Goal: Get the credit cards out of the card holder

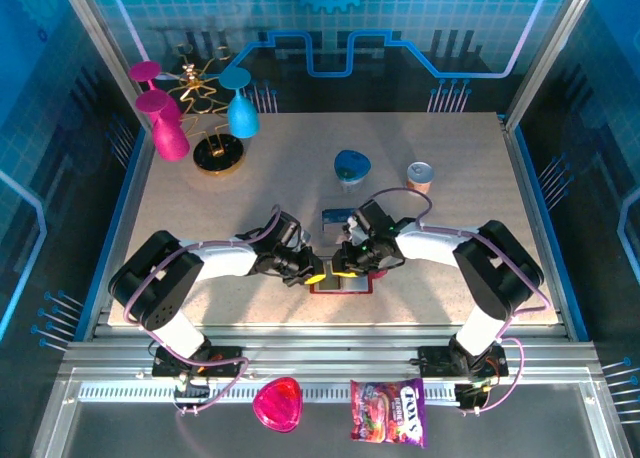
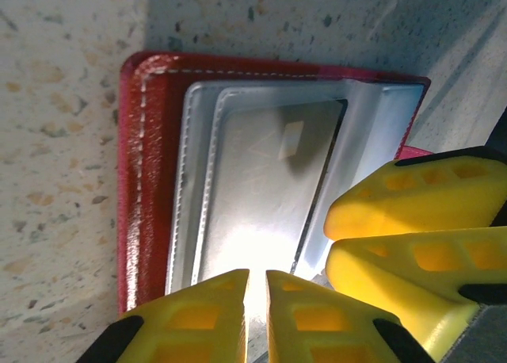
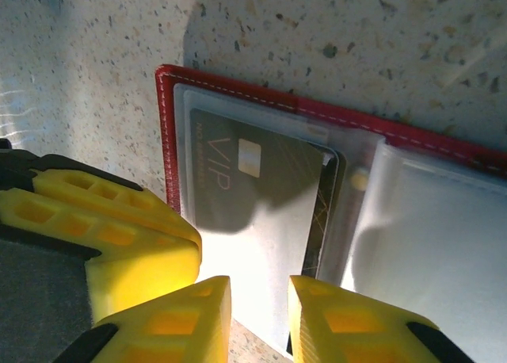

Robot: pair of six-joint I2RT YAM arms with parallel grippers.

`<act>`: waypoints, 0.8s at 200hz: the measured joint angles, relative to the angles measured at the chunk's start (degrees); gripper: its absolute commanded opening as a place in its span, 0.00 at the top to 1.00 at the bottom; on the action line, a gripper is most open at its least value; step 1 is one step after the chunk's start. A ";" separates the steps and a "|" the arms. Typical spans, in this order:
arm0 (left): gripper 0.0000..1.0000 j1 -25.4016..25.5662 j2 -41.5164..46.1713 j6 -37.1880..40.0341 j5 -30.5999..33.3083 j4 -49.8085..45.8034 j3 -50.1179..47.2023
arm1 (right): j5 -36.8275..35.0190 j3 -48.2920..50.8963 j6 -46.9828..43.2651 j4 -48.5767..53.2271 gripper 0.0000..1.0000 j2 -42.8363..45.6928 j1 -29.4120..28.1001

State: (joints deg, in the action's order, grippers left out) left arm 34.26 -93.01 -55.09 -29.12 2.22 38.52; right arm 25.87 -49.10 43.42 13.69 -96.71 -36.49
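The dark red card holder (image 1: 362, 287) (image 2: 139, 181) (image 3: 163, 125) lies open on the table between both arms. A grey-silver credit card (image 2: 261, 181) (image 3: 269, 220) marked VIP sits in its pale pocket, its near end sticking out over the table. A darker card edge (image 3: 321, 220) shows behind it. My left gripper (image 1: 312, 275) (image 2: 256, 299) is shut to a thin slit over the card's near end. Beside it, my right gripper (image 1: 345, 271) (image 3: 260, 307) stands part open astride the same end, clamping nothing. A blue card (image 1: 338, 216) lies on the table behind the holder.
A blue dish (image 1: 351, 165) and a small can (image 1: 420, 176) stand behind the holder. Pink and blue goblets (image 1: 165, 128) with a gold stand (image 1: 218, 153) occupy the back left. A pink heart dish (image 1: 277, 403) and a candy bag (image 1: 388, 411) lie in front of the arm bases.
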 measured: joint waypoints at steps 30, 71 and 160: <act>0.87 0.00 0.00 0.00 0.35 -0.24 -0.13 | -0.17 0.00 0.00 0.09 0.75 -0.15 -0.31; 0.87 -0.04 0.00 0.00 0.37 -0.24 -0.15 | -0.17 0.00 0.00 0.09 0.75 -0.79 -0.31; 0.87 -0.09 -0.02 0.00 0.37 -0.26 -0.50 | -1.90 -2.01 -0.90 3.21 0.75 -1.42 -0.52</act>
State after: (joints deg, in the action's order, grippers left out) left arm 34.17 -93.03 -55.09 -28.75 1.96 38.02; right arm 23.97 -51.11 42.52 16.91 -98.13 -37.01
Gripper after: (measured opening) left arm 0.125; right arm 0.253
